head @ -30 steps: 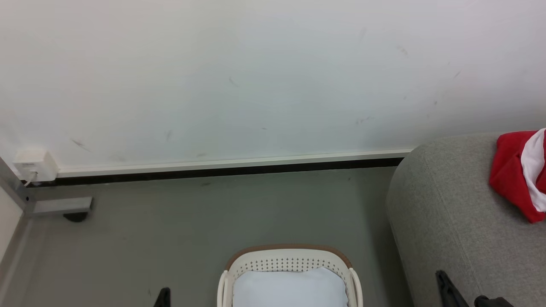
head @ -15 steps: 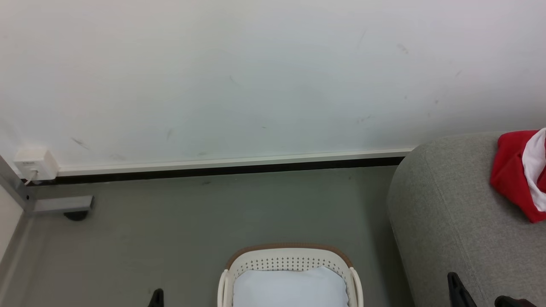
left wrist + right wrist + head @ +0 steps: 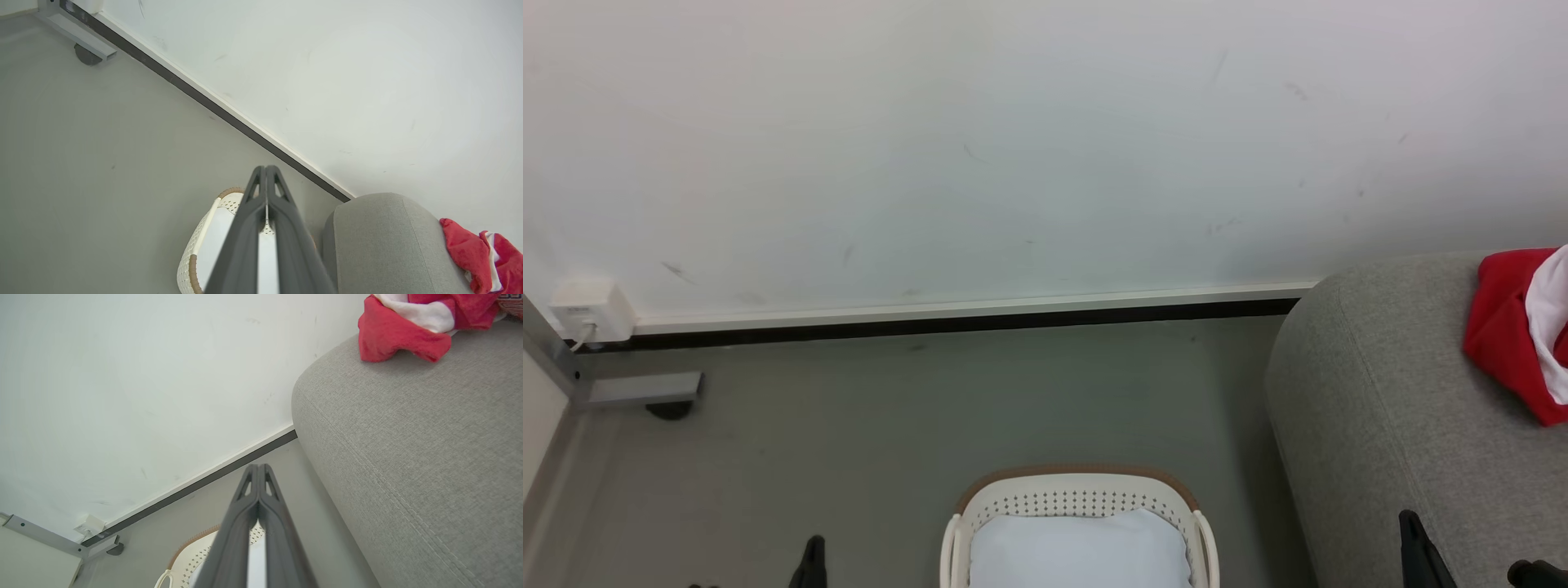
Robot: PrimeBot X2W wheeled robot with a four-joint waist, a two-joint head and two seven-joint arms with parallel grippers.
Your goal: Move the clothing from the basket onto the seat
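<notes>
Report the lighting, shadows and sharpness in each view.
Head view: soft, even light, no glare, sharp throughout; the floor darkens beside the seat. Left wrist view: the left gripper looms large, its near end slightly soft. Right wrist view: seat weave crisp; the clothing casts a soft shadow on it.

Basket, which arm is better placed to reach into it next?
Probably left: the left claw, shut, hangs nearer the basket over the floor; the right claw, shut, sits by the seat, where the clothing lies.
</notes>
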